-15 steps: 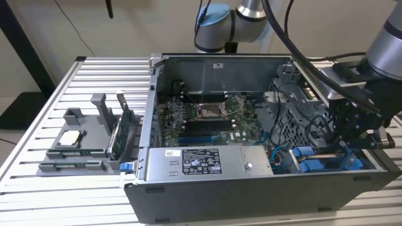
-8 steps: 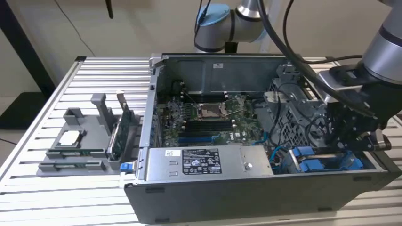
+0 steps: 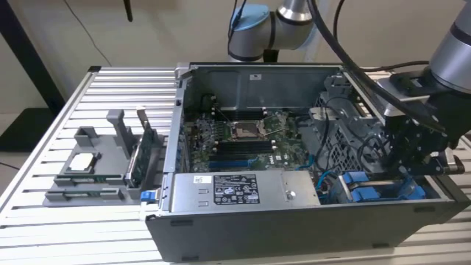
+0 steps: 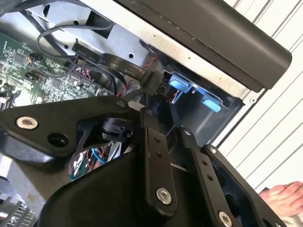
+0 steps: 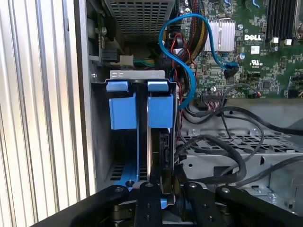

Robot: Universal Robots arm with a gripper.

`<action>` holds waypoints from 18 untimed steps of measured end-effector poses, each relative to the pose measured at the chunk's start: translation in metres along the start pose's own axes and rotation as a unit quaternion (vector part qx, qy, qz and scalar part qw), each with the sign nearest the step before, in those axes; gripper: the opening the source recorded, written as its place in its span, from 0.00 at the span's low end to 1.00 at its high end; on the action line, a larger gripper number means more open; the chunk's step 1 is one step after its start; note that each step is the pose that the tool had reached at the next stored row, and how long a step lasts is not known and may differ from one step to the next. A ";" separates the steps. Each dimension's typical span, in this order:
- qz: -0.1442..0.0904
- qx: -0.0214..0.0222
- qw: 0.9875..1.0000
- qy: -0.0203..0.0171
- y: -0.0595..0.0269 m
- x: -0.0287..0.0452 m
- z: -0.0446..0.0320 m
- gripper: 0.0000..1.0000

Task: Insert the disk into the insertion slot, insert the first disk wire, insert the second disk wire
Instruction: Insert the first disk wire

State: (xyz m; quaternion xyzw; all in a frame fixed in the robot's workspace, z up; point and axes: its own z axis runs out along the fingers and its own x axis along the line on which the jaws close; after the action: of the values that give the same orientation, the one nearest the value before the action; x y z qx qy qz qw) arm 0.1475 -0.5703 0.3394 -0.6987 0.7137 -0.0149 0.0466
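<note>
Gripper (image 3: 396, 178) hung low at the four o'clock corner of the case (image 3: 294, 234) in the exterior view. I couldn't tell whether it was clamped on anything. The disk (image 5: 160, 111) stood on edge inside the slot (image 5: 100, 142), just beside it.

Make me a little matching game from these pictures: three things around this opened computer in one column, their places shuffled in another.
Things:
1. blue-framed disk
2. grey power-supply box
3. grey parts holder

Places:
A. on the slatted table, outside the computer case
B. inside the case, along its nearest wall in the exterior view
C. on edge in the drive bay

Pairs: 1-C, 2-B, 3-A.
</note>
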 end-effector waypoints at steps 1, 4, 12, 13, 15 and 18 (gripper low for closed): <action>0.000 0.000 1.000 0.000 -0.0001 -0.0001 -0.0018 0.27; 0.000 0.000 1.000 0.000 -0.0006 -0.0003 -0.0069 0.27; 0.000 0.000 1.000 0.001 -0.0020 -0.0010 -0.0228 0.27; 0.000 0.000 1.000 0.001 -0.0021 -0.0011 -0.0244 0.27; 0.000 0.000 1.000 0.001 -0.0024 -0.0013 -0.0277 0.27; 0.000 0.000 1.000 0.001 -0.0026 -0.0014 -0.0297 0.27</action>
State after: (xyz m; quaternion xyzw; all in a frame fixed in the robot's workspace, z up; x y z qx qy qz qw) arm 0.1475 -0.5703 0.3693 -0.6988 0.7137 -0.0160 0.0456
